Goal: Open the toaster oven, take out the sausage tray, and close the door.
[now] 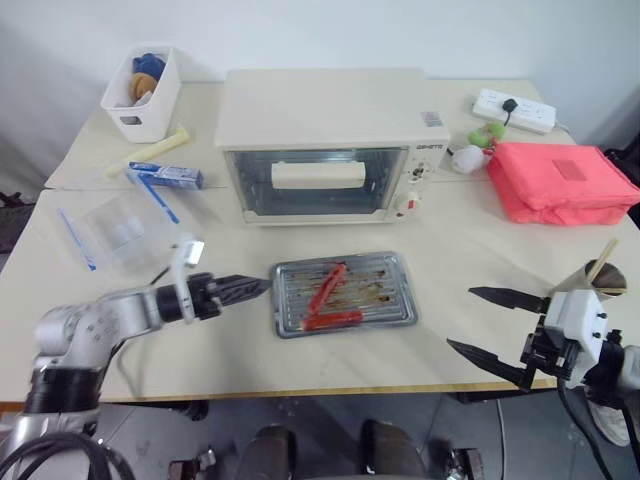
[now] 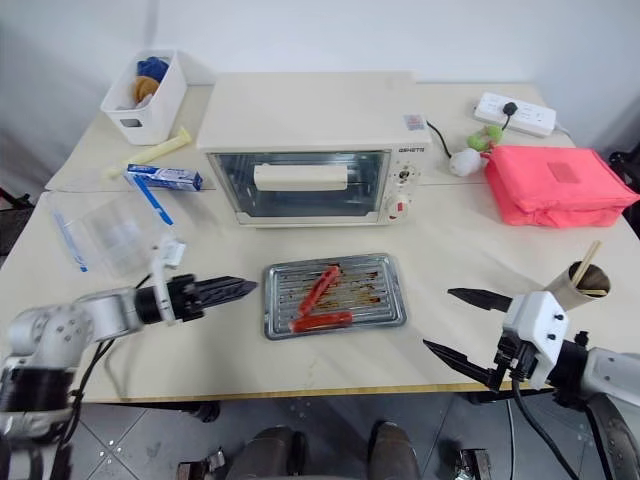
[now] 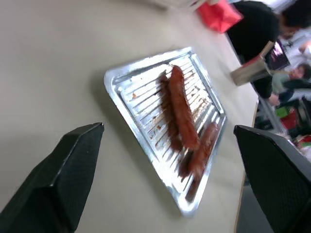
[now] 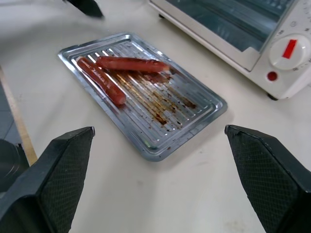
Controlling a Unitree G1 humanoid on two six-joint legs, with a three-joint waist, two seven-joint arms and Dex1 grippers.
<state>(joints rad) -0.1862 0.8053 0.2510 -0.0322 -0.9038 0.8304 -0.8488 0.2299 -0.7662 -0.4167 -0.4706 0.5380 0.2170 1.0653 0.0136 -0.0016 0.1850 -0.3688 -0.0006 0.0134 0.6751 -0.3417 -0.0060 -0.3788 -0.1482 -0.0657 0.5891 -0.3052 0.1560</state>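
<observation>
The cream-white toaster oven (image 1: 330,120) stands at the back middle of the table, and its glass door (image 1: 318,176) with the bar handle is closed. In front of it the shiny sausage tray (image 1: 392,292) lies flat on the table with two red sausages (image 1: 327,288) and brown grease marks. My left gripper (image 1: 250,289) sits level just left of the tray's left edge, open and holding nothing; the left wrist view shows the tray (image 3: 126,85) beyond its spread fingers. My right gripper (image 1: 460,318) hovers open near the table's front right, apart from the tray (image 4: 194,116).
A white bin (image 1: 143,92), a blue-and-white box (image 1: 165,176) and a clear plastic bag (image 1: 110,235) lie at the left. A red pouch (image 1: 560,182), a power strip (image 1: 514,110) and a paper cup with a stick (image 1: 590,275) are at the right. A person (image 3: 262,29) stands beyond the table.
</observation>
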